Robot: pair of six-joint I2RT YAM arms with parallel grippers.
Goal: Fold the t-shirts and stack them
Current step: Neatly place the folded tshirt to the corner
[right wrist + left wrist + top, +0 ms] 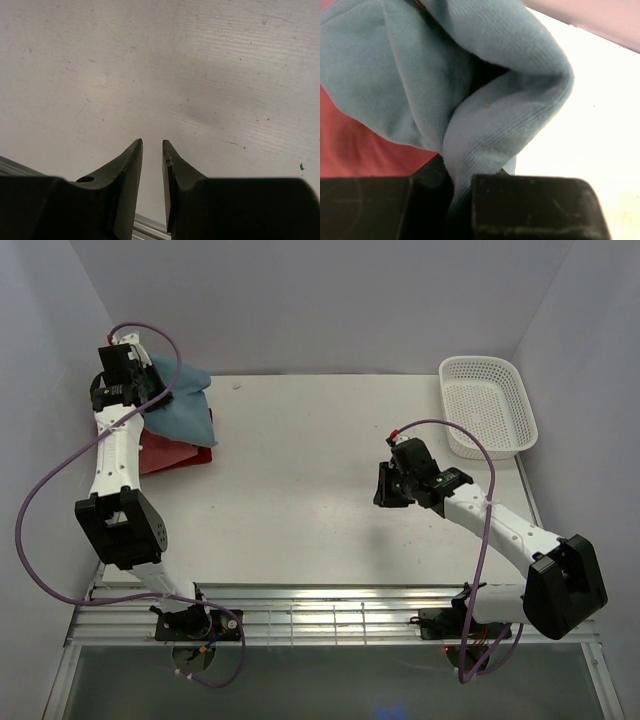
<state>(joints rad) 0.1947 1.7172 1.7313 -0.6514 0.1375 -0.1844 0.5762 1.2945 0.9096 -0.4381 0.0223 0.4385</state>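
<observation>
Two hands on show, and your left hand is the busy one. It's up at the far left corner of the surface, pinching a fold of the teal shirt. The wrist view shows the cloth bunched up and caught between the fingers. That shirt lies crumpled over the red shirt, which sits flat on the surface with its near edge peeking out. Your right hand hovers over bare surface right of centre, well apart from the shirts. Its fingers are drawn almost together, a slim gap between them and nothing in it. The basket sits at the far right corner.
</observation>
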